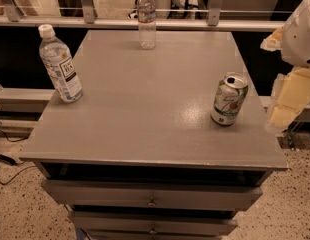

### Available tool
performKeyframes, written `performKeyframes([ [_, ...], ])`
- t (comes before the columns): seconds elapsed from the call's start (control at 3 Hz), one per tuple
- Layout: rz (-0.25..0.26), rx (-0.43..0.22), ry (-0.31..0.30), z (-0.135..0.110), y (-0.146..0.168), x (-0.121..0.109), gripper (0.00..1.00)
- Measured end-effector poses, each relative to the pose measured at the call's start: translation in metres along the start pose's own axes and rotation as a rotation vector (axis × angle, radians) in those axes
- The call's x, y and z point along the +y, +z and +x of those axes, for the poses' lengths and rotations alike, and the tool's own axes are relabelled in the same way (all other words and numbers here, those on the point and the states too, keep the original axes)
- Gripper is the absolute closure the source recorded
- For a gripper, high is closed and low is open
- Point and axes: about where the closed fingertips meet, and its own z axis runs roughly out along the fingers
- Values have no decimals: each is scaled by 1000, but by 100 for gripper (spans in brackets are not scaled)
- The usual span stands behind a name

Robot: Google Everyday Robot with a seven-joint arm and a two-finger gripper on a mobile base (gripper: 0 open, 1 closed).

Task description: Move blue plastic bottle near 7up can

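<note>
End effector [286, 100] points downward right of 7up can [229, 99].

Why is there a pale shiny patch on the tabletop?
In the camera view, light glares softly off the grey table just left of the 7up can, whose silver top glints too; colours look warm overall; the gripper hangs beyond the table's right edge.

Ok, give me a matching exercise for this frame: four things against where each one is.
Things:
1 blue bottle
2 slim bottle
3 can
4 end effector

Places:
A off the table, past its right edge
B far edge of the table
C left edge of the table
D right side of the table

Pairs: 1-C, 2-B, 3-D, 4-A
</note>
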Motion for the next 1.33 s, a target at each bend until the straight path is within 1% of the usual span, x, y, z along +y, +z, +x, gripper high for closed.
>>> performKeyframes([
  [0.33, 0, -9, 0, -4, 3, -1, 0],
  [0.67, -2, -71, -2, -36, 26, -9, 0],
  [1.0, -33, -216, -32, -115, 65, -14, 0],
  [1.33, -42, -308, -74, -175, 80, -15, 0],
])
